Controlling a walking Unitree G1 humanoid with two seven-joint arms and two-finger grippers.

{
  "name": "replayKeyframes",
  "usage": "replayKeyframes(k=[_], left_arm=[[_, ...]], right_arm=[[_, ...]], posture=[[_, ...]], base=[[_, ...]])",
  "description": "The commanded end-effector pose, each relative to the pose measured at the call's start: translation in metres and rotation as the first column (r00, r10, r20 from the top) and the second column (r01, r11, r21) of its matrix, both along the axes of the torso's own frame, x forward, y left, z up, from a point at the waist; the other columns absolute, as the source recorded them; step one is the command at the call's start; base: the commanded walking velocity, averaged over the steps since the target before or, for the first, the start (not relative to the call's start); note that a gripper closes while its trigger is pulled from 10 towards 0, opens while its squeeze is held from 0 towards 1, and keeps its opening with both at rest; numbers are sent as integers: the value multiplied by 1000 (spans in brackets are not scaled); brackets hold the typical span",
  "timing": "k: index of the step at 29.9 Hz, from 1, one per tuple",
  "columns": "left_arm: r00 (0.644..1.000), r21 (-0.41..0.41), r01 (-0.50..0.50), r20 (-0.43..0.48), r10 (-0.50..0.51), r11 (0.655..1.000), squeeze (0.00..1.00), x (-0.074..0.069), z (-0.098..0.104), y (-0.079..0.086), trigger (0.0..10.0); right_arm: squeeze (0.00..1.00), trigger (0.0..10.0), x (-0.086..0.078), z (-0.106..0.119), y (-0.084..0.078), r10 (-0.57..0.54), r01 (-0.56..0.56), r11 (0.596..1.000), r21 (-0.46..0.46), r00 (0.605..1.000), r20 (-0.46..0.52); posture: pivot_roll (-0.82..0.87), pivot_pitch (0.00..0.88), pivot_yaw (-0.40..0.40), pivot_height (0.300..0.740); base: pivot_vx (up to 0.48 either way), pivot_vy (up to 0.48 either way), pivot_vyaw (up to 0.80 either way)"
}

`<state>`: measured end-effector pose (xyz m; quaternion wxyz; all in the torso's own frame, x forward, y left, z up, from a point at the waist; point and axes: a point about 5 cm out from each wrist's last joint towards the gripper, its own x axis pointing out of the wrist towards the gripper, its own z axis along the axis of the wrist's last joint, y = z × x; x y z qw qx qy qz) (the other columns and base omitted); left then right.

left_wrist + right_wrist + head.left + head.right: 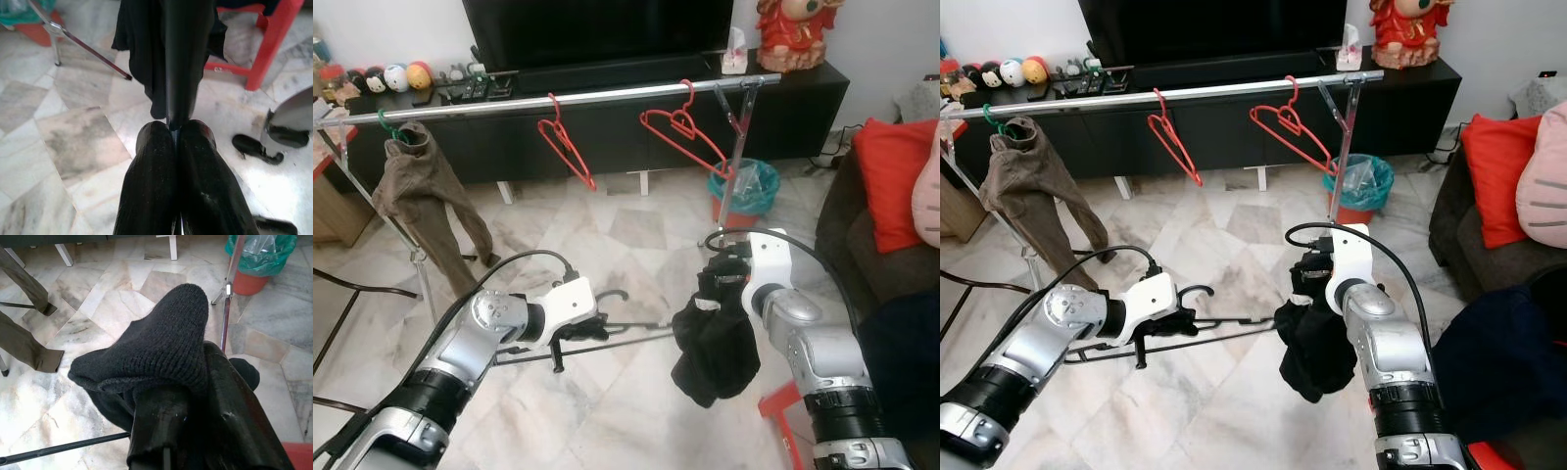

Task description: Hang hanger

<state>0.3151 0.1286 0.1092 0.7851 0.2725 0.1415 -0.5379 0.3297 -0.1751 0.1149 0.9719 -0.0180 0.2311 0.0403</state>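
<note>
A black hanger [607, 328] lies level over the floor, and my left gripper [576, 331] is shut on it near its hook [612, 296]. In the left wrist view the fingers [161, 186] pinch the hanger's bar [183, 63]. A black knitted garment [715, 348] hangs bunched from my right gripper [722, 279], which is shut on it; the hanger's far end reaches into the cloth. In the right wrist view the knit [161, 342] drapes over the fingers [234, 421]. Behind runs a silver clothes rail [568, 98] with two red hangers [570, 145] [685, 132] and brown trousers [426, 196] on a green hanger.
A black TV cabinet [636, 117] stands behind the rail. A teal bin [746, 191] sits by the rail's right leg [736, 147]. A dark sofa with a red cushion [893, 176] is at the right, a red stool [793, 421] beside my right arm. Marble floor lies between.
</note>
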Motion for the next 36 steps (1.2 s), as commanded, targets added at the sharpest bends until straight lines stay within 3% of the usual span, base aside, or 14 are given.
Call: replayKeyframes(k=[1, 11, 17, 25, 30, 32, 36], left_arm=[[998, -23, -12, 54, 13, 1000, 0, 6, 11, -1, 10000], [999, -107, 38, 43, -34, 994, 0, 2, 3, -31, 10000], [998, -118, 60, 37, -56, 991, 0, 1, 1, -38, 10000], [989, -148, -29, 139, 50, 989, 0, 13, 9, -42, 10000], [989, -140, -30, 139, 49, 990, 0, 14, 8, -45, 10000], [988, -91, -9, 154, 23, 996, 0, 12, 4, -47, 10000], [981, -61, -66, 181, 76, 996, 0, 17, 1, -45, 10000]], right_arm=[[0, 10000, 2, 4, 3, 13, -13, 1000, 2, 1000, 29], [0, 10000, 2, 10, 16, 66, -67, 998, 20, 997, 37], [0, 10000, 0, 11, 24, 91, -92, 995, 37, 995, 35], [0, 10000, -1, 8, 25, 80, -81, 996, 39, 996, 27], [0, 10000, -2, 11, 29, 88, -90, 995, 46, 996, 31], [0, 10000, -2, 11, 30, 87, -88, 995, 49, 996, 31], [0, 10000, -2, 11, 32, 87, -88, 995, 52, 996, 32]], posture=[[-33, 33, 86, 740], [-43, 32, 86, 740], [-42, 32, 87, 740], [-44, 30, 88, 740], [-47, 26, 88, 740], [-46, 22, 89, 740], [-47, 17, 90, 740]], base=[[0, 0, 0], [0, 0, 0], [0, 0, 0], [0, 0, 0], [0, 0, 0], [0, 0, 0], [0, 0, 0]])
